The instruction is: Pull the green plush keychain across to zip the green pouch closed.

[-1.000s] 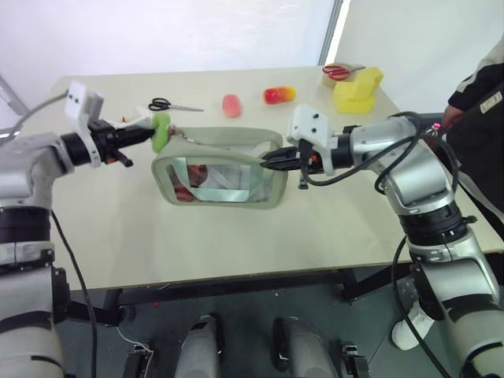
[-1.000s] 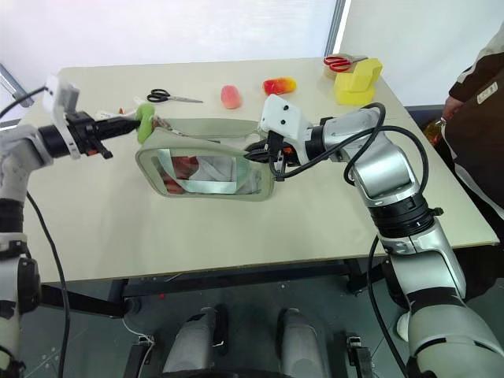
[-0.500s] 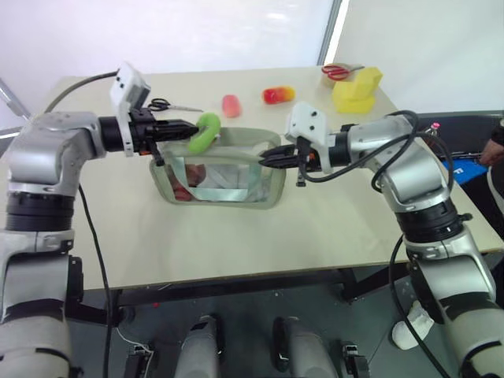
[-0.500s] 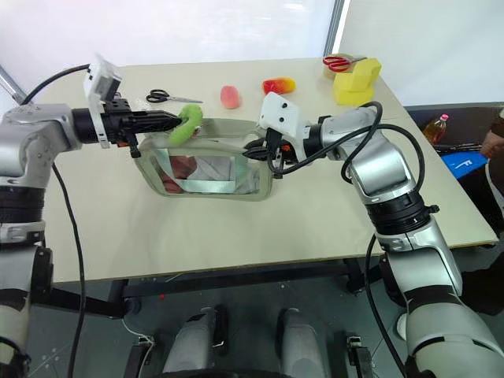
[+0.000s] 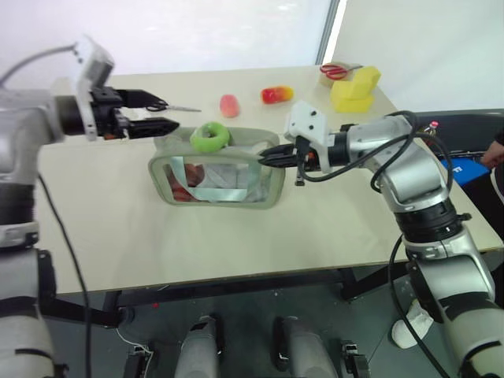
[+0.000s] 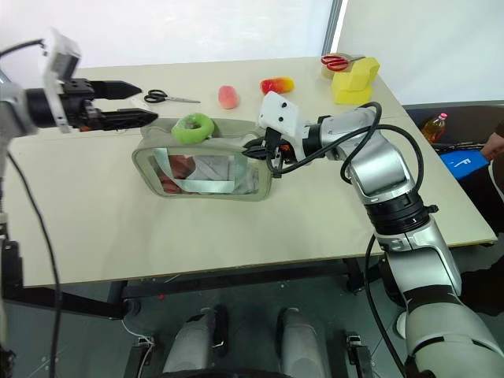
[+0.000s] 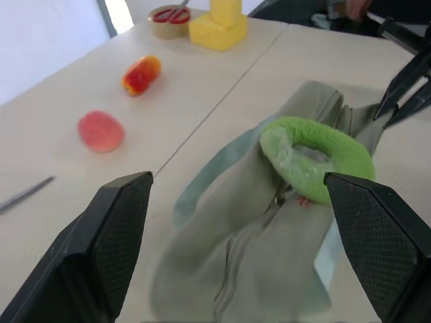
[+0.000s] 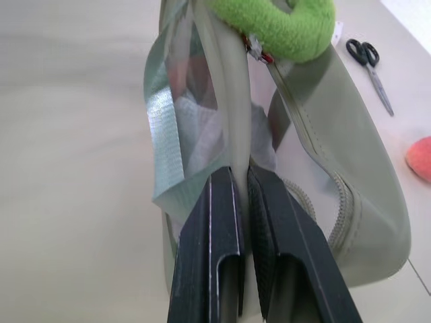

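The green pouch [image 5: 236, 179] stands on its long edge on the table, clear window facing me. The green plush keychain [image 5: 209, 137] lies on the pouch's top edge, left of its middle, free of both grippers. My left gripper [image 5: 169, 110] hovers open to the left of the keychain, a short gap away; in the left wrist view the keychain [image 7: 316, 158] lies ahead between the spread fingers [image 7: 121, 222]. My right gripper [image 5: 272, 157] is shut on the pouch's upper right rim, which the right wrist view shows pinched between its fingers [image 8: 215, 222].
Black scissors [image 6: 169, 98] lie behind the left gripper. A pink lump [image 5: 229, 105], a red-yellow toy [image 5: 277, 95], a yellow block [image 5: 356, 88] and red scissors on a tape roll [image 5: 339, 72] line the table's far side. A person's hand [image 6: 494, 146] shows at the right edge.
The left gripper drew the keychain rightward along the pouch's top, then opened, let it go and pulled back to the left. The right gripper kept still.
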Robot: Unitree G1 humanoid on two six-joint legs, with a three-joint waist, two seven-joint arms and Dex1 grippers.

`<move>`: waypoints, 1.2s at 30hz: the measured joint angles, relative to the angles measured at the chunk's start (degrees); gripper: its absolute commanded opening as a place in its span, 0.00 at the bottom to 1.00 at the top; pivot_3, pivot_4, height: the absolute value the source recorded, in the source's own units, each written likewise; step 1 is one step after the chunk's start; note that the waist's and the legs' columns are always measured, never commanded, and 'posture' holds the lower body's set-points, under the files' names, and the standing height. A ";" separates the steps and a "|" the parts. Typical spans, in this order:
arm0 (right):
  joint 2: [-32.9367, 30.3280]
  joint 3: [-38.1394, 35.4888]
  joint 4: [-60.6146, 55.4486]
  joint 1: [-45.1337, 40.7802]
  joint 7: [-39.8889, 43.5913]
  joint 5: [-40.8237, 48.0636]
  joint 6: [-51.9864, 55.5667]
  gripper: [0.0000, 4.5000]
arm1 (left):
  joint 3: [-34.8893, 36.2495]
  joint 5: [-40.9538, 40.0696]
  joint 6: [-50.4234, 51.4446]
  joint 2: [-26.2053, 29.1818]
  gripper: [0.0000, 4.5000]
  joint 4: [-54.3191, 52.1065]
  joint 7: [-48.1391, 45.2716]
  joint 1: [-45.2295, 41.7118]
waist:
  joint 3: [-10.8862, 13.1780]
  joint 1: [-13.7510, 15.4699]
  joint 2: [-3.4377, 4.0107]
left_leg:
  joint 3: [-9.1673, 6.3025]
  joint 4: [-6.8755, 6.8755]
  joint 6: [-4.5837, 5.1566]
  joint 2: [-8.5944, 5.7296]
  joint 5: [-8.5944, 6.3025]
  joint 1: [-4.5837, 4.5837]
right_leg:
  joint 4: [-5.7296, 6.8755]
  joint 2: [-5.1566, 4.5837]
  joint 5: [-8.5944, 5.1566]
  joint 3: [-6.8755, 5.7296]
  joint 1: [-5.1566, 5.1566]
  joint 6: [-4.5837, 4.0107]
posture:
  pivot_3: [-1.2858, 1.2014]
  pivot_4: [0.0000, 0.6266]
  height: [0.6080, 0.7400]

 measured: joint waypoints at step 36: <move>-1.93 0.17 13.03 -12.98 4.41 -2.40 -4.72 0.80 | -1.76 4.91 -7.46 -2.99 0.00 -3.65 2.26 13.65 | 0.00 0.09 0.00 | 0.02 -0.05 -0.04 0.00 -0.03 -0.05 | -0.03 -0.01 0.02 0.00 -0.10 -0.05 | 0.52 0.24 1.00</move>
